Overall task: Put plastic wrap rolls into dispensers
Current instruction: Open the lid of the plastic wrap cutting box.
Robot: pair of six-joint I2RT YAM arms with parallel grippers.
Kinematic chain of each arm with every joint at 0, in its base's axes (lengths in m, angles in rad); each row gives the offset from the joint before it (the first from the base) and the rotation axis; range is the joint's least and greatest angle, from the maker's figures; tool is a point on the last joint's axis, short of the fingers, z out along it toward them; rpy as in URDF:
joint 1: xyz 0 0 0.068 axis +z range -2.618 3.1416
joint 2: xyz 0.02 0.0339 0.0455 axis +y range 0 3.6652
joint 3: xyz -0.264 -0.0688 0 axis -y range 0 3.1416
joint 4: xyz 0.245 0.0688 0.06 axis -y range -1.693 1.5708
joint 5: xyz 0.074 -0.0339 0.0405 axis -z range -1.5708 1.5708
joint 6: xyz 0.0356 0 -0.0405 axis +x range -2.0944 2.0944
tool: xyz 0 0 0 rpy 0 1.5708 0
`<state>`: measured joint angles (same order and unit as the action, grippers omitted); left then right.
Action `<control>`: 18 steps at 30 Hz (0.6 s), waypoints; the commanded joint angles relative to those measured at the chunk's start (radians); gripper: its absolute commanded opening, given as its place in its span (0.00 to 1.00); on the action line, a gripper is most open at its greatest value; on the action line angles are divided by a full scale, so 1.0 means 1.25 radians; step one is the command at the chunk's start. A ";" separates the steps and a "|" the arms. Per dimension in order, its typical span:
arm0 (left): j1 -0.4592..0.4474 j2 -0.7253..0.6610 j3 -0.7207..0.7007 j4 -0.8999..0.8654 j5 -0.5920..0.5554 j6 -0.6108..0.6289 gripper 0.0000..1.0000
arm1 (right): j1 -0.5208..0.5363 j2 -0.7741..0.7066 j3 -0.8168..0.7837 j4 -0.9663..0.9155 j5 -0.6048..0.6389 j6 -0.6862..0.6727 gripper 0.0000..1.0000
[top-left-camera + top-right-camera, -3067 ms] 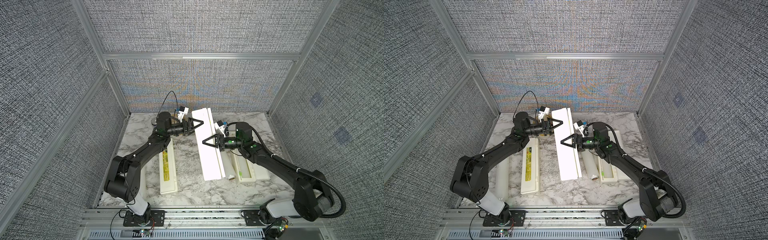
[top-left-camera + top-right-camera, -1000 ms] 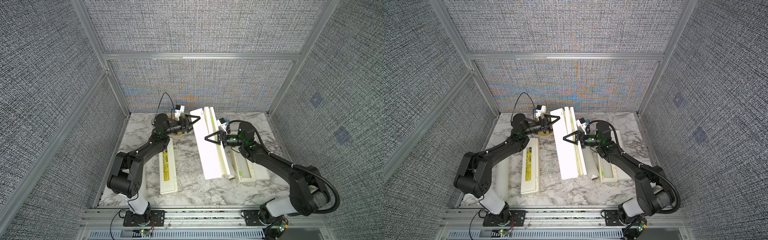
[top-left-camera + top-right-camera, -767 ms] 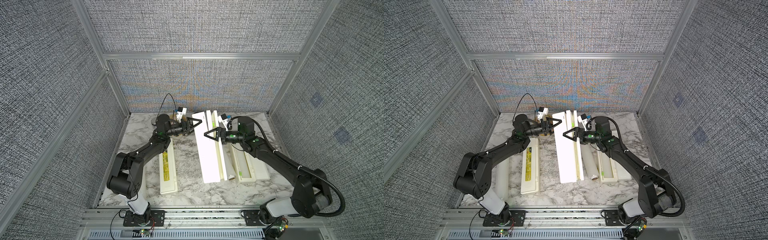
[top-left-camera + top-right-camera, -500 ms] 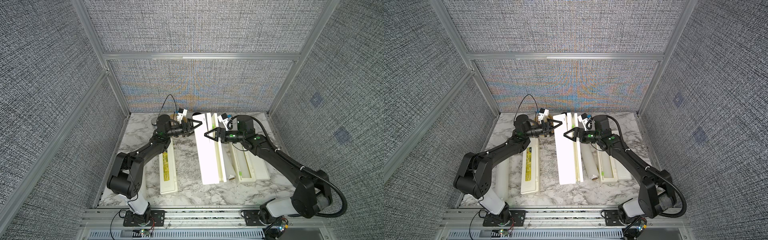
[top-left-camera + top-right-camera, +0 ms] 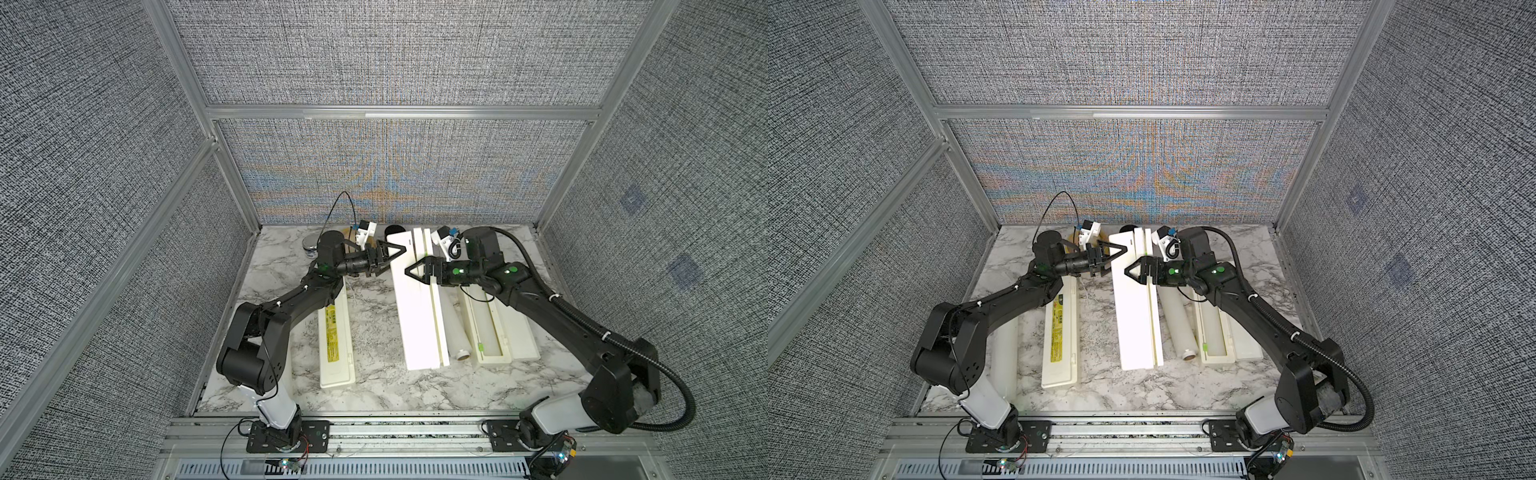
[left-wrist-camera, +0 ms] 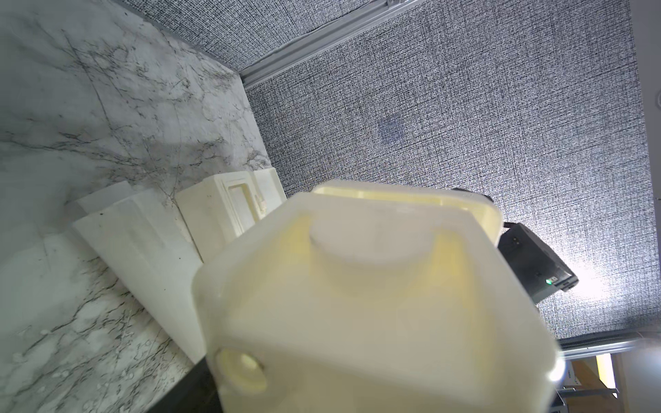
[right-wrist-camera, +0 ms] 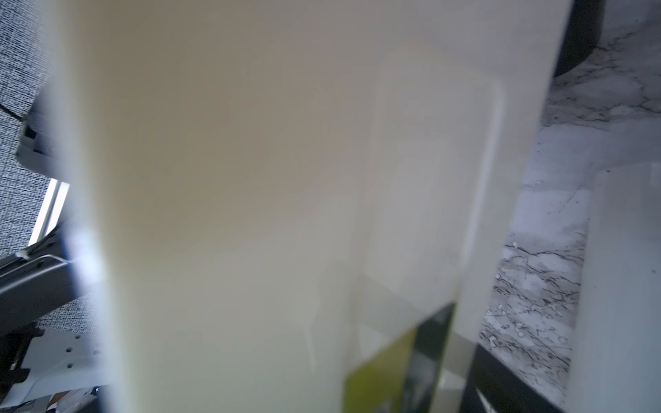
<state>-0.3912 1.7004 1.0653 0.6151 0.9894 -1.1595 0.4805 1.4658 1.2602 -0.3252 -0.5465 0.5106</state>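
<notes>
The middle dispenser (image 5: pixel 415 324) (image 5: pixel 1136 324) lies lengthwise with its plain broad face up. My left gripper (image 5: pixel 390 254) (image 5: pixel 1111 253) is shut on its far end, which fills the left wrist view (image 6: pixel 375 321). My right gripper (image 5: pixel 417 270) (image 5: pixel 1138 270) stands open, jaws straddling the same dispenser (image 7: pixel 250 178) from its right side. One plastic wrap roll (image 5: pixel 455 328) (image 5: pixel 1177 324) lies just right of it. Beyond that roll a dispenser (image 5: pixel 490 332) lies with its lid open. A shut dispenser (image 5: pixel 336 332) with a yellow-green label lies to the left. Another roll (image 5: pixel 1005 353) lies by the left arm.
A black cup (image 5: pixel 395 229), a yellow bamboo steamer (image 5: pixel 347 237) and a small round tin (image 5: pixel 309 251) stand along the back edge, close behind the grippers. Grey fabric walls close in the marble table (image 5: pixel 374 386) on three sides.
The middle dispenser has kept nearly the same slant. Only the right gripper shifted slightly. The jaws stand as before.
</notes>
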 commanded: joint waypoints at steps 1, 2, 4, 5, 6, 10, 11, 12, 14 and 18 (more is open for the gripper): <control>-0.002 -0.004 0.007 0.032 0.027 -0.018 0.70 | 0.007 0.006 0.006 -0.094 0.124 -0.033 0.99; -0.002 -0.002 0.008 0.031 0.027 -0.018 0.70 | 0.012 0.010 0.011 -0.104 0.137 -0.036 0.99; -0.002 -0.002 0.007 0.032 0.028 -0.019 0.70 | 0.021 0.017 0.027 -0.130 0.169 -0.042 0.99; -0.002 -0.003 0.007 0.033 0.028 -0.018 0.70 | 0.025 0.023 0.036 -0.146 0.186 -0.047 0.99; -0.002 -0.003 0.007 0.034 0.028 -0.018 0.70 | 0.027 0.027 0.040 -0.153 0.194 -0.047 0.99; -0.002 -0.004 0.004 0.030 0.030 -0.017 0.69 | 0.027 0.031 0.030 -0.136 0.176 -0.028 0.95; -0.003 -0.005 0.004 0.022 0.028 -0.013 0.69 | 0.026 0.031 0.028 -0.131 0.174 -0.023 0.90; -0.003 -0.005 0.004 0.014 0.027 -0.006 0.69 | 0.027 0.029 0.024 -0.123 0.169 -0.019 0.88; -0.003 -0.007 0.004 -0.002 0.026 0.005 0.69 | 0.027 0.027 0.019 -0.118 0.164 -0.013 0.85; -0.003 -0.008 0.009 -0.014 0.025 0.011 0.69 | 0.026 0.022 0.013 -0.120 0.175 -0.012 0.81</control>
<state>-0.3912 1.7035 1.0618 0.5114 0.9512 -1.1023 0.5125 1.4872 1.2877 -0.3794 -0.4232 0.5049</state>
